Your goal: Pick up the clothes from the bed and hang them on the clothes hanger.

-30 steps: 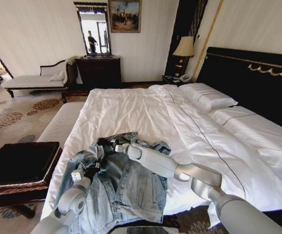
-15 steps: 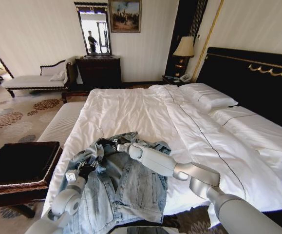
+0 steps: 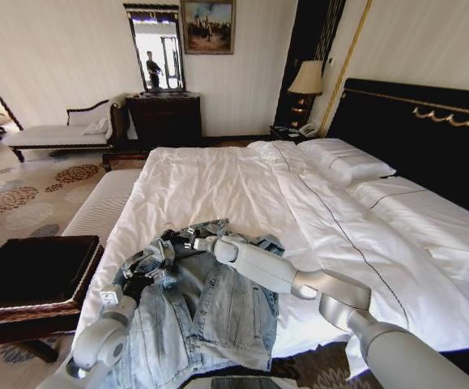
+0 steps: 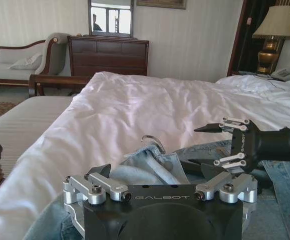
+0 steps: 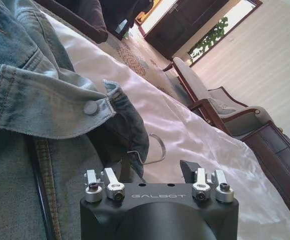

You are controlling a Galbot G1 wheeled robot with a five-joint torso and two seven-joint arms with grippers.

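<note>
The crumpled light-blue washed denim jacket (image 3: 206, 304) is lying on the white-sheeted bed (image 3: 218, 186) near its foot — the slim hanger's wire hook (image 5: 155, 148) poking from the collar (seams, button showing). Both pincers, left (image 4: 157, 176) and right (image 5: 155, 171), are hovering open beside the collar.

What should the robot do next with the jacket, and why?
Probably ease the right gripper forward to close on the clothes hanger. Its hook pokes out from under the denim jacket collar on the bed, and the open fingers sit just short of it. The left gripper waits open over the jacket nearby.
</note>
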